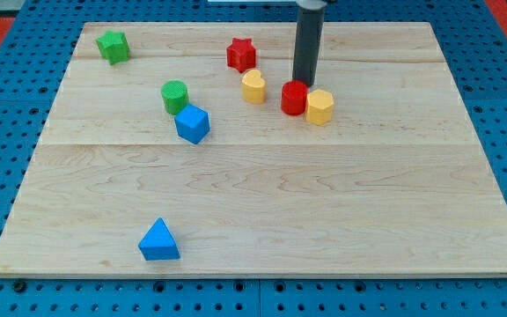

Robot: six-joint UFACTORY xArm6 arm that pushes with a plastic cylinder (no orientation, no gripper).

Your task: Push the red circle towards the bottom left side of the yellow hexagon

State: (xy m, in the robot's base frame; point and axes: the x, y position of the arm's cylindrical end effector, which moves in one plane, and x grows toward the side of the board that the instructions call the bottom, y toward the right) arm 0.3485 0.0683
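The red circle (294,98) stands on the wooden board, touching the left side of the yellow hexagon (319,106). My tip (303,83) is right behind the red circle, at its top edge in the view, touching or almost touching it. The dark rod rises straight up out of the view's top.
A yellow heart-like block (253,87) lies left of the red circle. A red star (240,54) is above it. A green circle (174,96) and a blue cube (192,123) sit further left. A green star (113,46) is at top left, a blue triangle (158,241) at bottom left.
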